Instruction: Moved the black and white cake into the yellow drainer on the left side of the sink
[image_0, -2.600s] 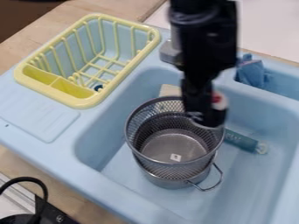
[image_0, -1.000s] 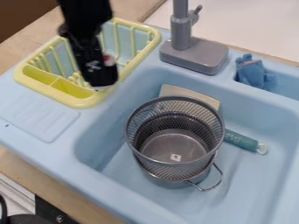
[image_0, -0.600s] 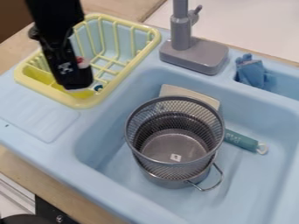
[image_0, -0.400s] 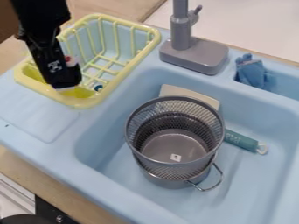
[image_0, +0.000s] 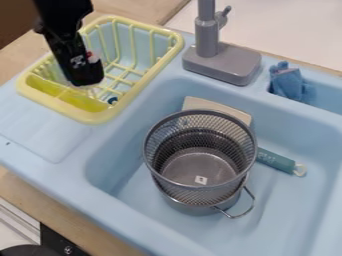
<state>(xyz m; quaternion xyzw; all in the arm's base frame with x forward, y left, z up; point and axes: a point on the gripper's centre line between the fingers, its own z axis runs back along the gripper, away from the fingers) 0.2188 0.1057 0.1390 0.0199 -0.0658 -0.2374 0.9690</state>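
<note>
1. Camera view, surroundings: a light-blue sink (image_0: 40, 152) is set in a wooden counter (image_0: 30, 197). In its main basin a mesh basket (image_0: 162, 175) stands upright in or on a metal pot (image_0: 194, 207), whose wire handle (image_0: 250, 202) sticks out to the lower right. A small white tag (image_0: 201, 179) lies inside the basket.
2. Behind the basket, partly covered by it, is a beige flat piece (image_0: 230, 111); a teal handle (image_0: 275, 161) with a pale end pokes out at the basket's right. The grey faucet (image_0: 224, 62) rises from the sink's back edge, and a crumpled blue item (image_0: 288, 82) sits in the small side basin.
3. The yellow drainer (image_0: 100, 117) is at the upper left, with wire-like slots and two compartments along its near side. A small dark teal round piece (image_0: 112, 100) shows low inside, near those compartments.
4. In the way: the gripper (image_0: 85, 82) hangs over the near-left part of the drainer, hiding some bars and part of the compartments. It is impossible to tell whether it is open, closed or gripping anything.
5. The cake: its place and look cannot be made out with certainty. A pale sliver (image_0: 85, 87) lies just beneath the gripper's lower end, too small to identify.
</note>
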